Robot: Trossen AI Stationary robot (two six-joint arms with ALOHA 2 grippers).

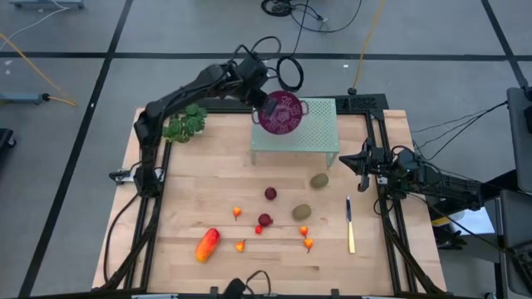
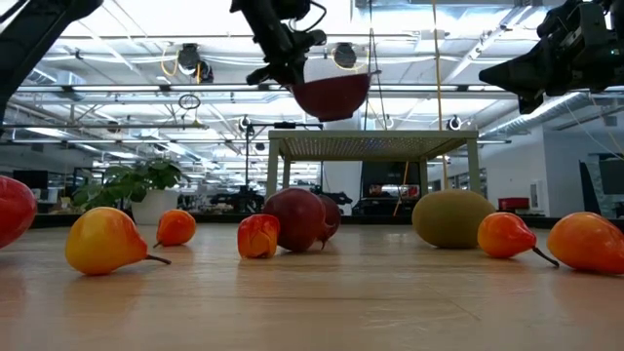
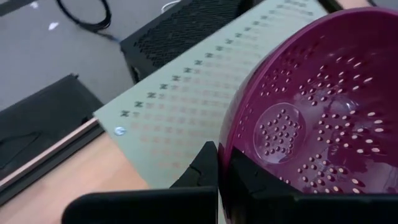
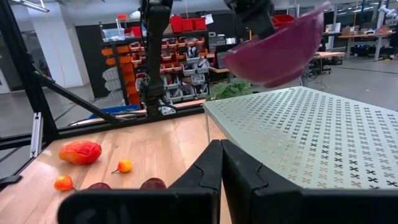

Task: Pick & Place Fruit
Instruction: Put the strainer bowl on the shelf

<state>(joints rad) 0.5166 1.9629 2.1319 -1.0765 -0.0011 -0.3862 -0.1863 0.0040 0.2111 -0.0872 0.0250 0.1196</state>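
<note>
The left end effector [image 3: 217, 165] pinches the rim of a glossy purple plastic colander [image 1: 280, 113] dotted with drain holes, holding it tilted above a pale green perforated metal stand [image 1: 320, 133]. The right end effector [image 1: 343, 160], fingers pressed together and empty, hangs beside the stand's right edge. On the light wooden plank surface [image 1: 191, 178] lies the fruit [image 1: 264, 220]: a longish orange-red piece, two matte brownish-green ovals, two dark red balls and tiny orange-red bits, scattered in front of the stand.
</note>
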